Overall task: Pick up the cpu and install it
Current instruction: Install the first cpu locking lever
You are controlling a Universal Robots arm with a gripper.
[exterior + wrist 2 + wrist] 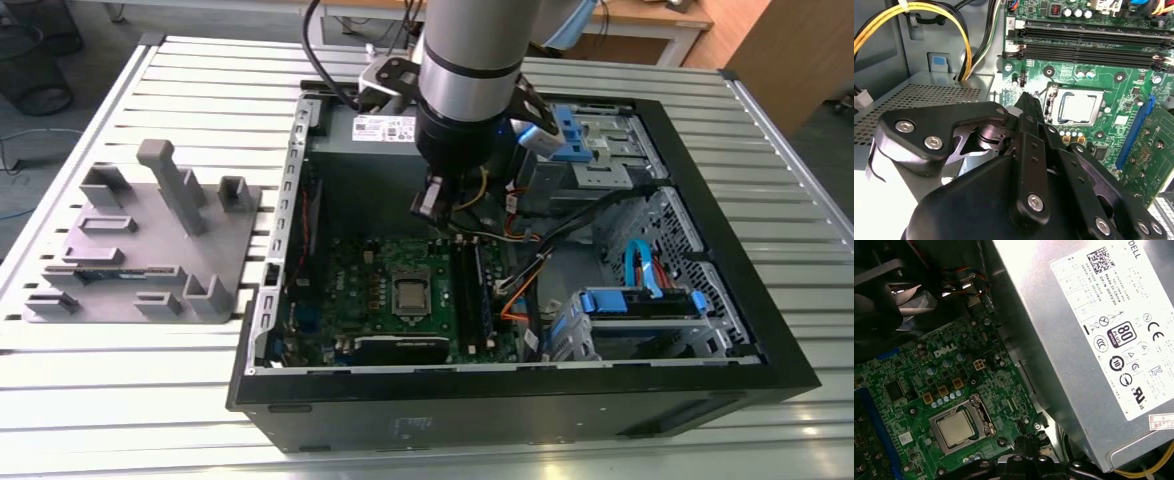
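Pincer (1026, 107) shut, empty, above motherboard (1134, 145); cpu (1080, 107) seated just beyond tip; power supply (1089, 340) alongside.

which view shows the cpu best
The first wrist view: the cpu sits unobstructed in its socket on the motherboard. The second wrist view shows it beyond the gripper; in the exterior view it is tiny.
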